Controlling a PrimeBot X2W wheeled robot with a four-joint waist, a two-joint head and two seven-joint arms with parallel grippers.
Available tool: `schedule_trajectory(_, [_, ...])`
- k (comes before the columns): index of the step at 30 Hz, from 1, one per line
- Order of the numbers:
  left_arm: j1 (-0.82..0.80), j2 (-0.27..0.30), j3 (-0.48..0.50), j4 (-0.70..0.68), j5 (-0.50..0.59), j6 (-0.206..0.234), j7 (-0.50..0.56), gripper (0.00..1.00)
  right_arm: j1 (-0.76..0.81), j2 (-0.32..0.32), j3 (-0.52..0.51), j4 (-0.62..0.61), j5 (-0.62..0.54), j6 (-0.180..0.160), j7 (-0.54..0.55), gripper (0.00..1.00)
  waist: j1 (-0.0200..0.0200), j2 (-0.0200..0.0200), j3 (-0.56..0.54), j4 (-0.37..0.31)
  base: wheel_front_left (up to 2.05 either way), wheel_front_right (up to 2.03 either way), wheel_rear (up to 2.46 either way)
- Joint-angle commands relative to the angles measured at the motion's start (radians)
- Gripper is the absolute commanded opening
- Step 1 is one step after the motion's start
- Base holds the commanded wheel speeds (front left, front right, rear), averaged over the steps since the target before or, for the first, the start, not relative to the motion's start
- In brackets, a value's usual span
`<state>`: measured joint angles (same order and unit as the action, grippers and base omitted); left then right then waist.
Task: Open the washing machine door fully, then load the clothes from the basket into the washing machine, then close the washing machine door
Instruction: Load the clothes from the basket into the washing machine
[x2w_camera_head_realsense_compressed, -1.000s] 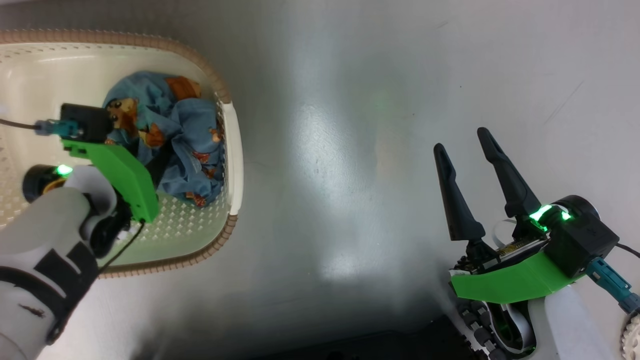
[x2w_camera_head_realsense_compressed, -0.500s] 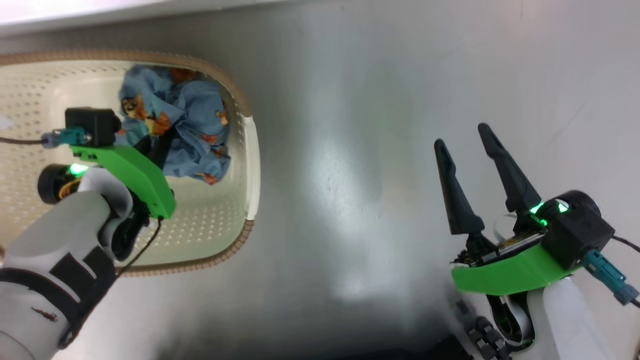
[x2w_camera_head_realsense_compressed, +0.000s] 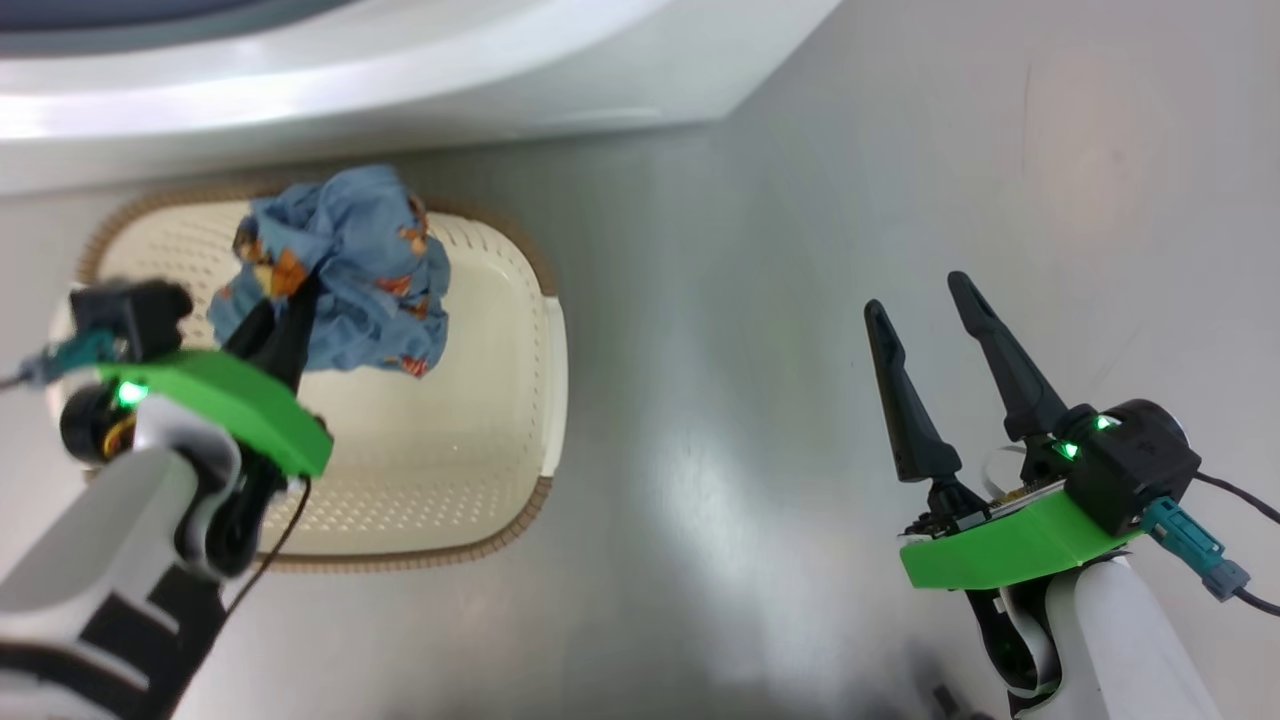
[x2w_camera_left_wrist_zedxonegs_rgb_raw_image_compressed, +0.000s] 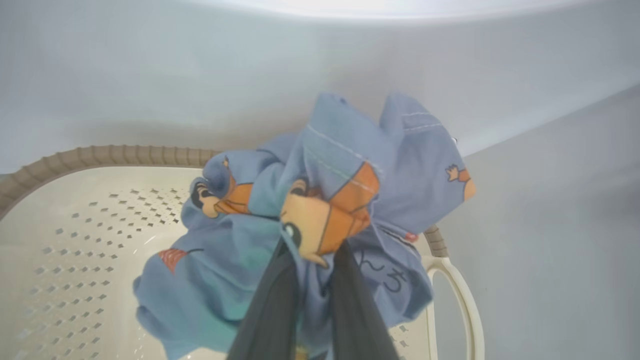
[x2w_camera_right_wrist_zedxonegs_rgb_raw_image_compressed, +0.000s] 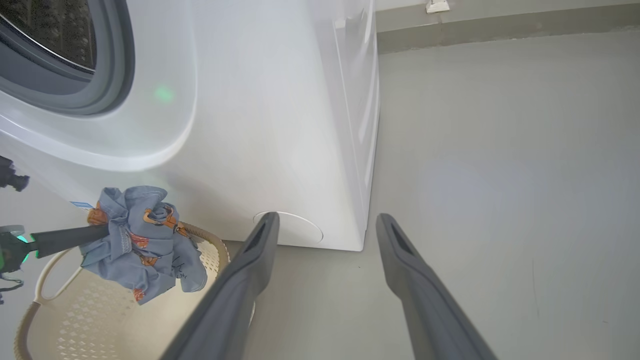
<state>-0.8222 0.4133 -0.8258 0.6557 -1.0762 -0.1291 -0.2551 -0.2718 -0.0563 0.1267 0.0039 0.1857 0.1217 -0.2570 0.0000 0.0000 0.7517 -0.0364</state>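
Left gripper (x2w_camera_left_wrist_zedxonegs_rgb_raw_image_compressed: 315, 252): jaws clamped on the clothes (x2w_camera_left_wrist_zedxonegs_rgb_raw_image_compressed: 350, 165), one blue bear-print bundle. The bite is on a fold near the middle and the loose tails hang around the fingers. The bundle is lifted off the basket (x2w_camera_head_realsense_compressed: 555, 380) floor, over its far end, just in front of the washing machine (x2w_camera_right_wrist_zedxonegs_rgb_raw_image_compressed: 275, 125).

My read: the grip looks good enough, so don't re-bite. Raise it until the lowest tail clears the brown rim, then carry it up and far to the drum opening. Push well past the grey gasket (x2w_camera_right_wrist_zedxonegs_rgb_raw_image_compressed: 115, 65) before you release, since tails left on the lip would likely foul the door later.

Right gripper (x2w_camera_head_realsense_compressed: 918, 295): jaws wide apart and holding nothing, over the floor (x2w_camera_head_realsense_compressed: 750, 300) on the right, well apart from the basket. Leave it parked there.
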Motion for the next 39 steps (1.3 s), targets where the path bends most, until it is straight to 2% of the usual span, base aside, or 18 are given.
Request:
schedule_trajectory(1, [0.038, 0.033, 0.055, -0.021, 0.021, -0.002, -0.006, 0.00, 0.030, 0.006, 0.027, -0.015, -0.001, 0.009, -0.005, 1.00, 0.0000, 0.0000, -0.074, 0.025, 0.00, 0.00, 0.00])
schedule_trajectory(11, [0.306, -0.020, 0.471, -0.226, 0.288, -0.002, -0.007, 0.00, 0.075, 0.006, 0.046, 0.040, 0.010, 0.009, -0.005, 1.00, 0.0000, 0.0000, -0.259, 0.042, 0.00, 0.00, 0.00])
schedule_trajectory(15, [0.406, -0.051, 0.578, -0.320, 0.386, -0.001, -0.007, 0.00, 0.105, 0.006, 0.056, 0.067, 0.014, 0.009, -0.005, 1.00, 0.0000, 0.0000, -0.342, 0.044, 0.00, 0.00, 0.00])
schedule_trajectory(19, [0.491, -0.085, 0.670, -0.413, 0.474, 0.018, -0.007, 0.00, 0.138, 0.006, 0.056, 0.085, 0.019, 0.009, -0.005, 1.00, 0.0000, 0.0000, -0.425, 0.045, 0.00, 0.00, 0.00])
schedule_trajectory(23, [0.574, -0.112, 0.734, -0.488, 0.551, 0.043, -0.007, 0.00, 0.176, 0.006, 0.056, 0.102, 0.023, 0.009, -0.005, 1.00, 0.0000, 0.0000, -0.506, 0.044, 0.00, 0.00, 0.00])
schedule_trajectory(28, [0.664, -0.118, 0.772, -0.557, 0.620, 0.071, -0.007, 0.00, 0.219, 0.006, 0.062, 0.119, 0.033, 0.009, -0.005, 1.00, 0.0000, 0.0000, -0.599, 0.043, 0.00, 0.00, 0.00])
schedule_trajectory(39, [0.850, -0.121, 0.817, -0.672, 0.691, 0.133, -0.007, 0.00, 0.277, 0.006, 0.074, 0.131, 0.043, 0.009, -0.005, 1.00, 0.0000, 0.0000, -0.713, 0.036, 0.00, 0.00, 0.00])
